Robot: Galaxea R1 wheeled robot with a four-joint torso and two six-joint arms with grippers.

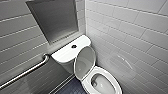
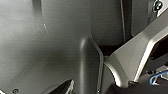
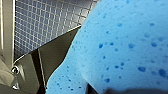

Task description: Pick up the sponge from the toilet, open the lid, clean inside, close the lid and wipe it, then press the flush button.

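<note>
Right gripper: your fingers are covered by the sponge [image 3: 120, 45], so read them as clamped on it. The blue pad sits hard against the wrist camera and rests on nothing. Its pores show as darker blue spots. Past the sponge, on the side away from your fingers, there is a dark glossy curved surface [image 3: 50, 57], and further out a floor of small square tiles [image 3: 45, 25]. Left gripper: you cannot tell whether it is apart or together, since the left wrist view gives grey robot housing and a blue cable [image 2: 157, 75]. Head view: the toilet [image 1: 110, 75] stands in the corner of a white tiled wall [image 1: 130, 30]. The lid [image 1: 85, 62] is raised, upright against the tank, and the bowl is open. The flush button [image 1: 74, 46] sits on the tank top. A grab bar [image 1: 25, 72] and a grey panel [image 1: 53, 20] are on the other wall. How far the toilet lies from your fingers cannot be told.
</note>
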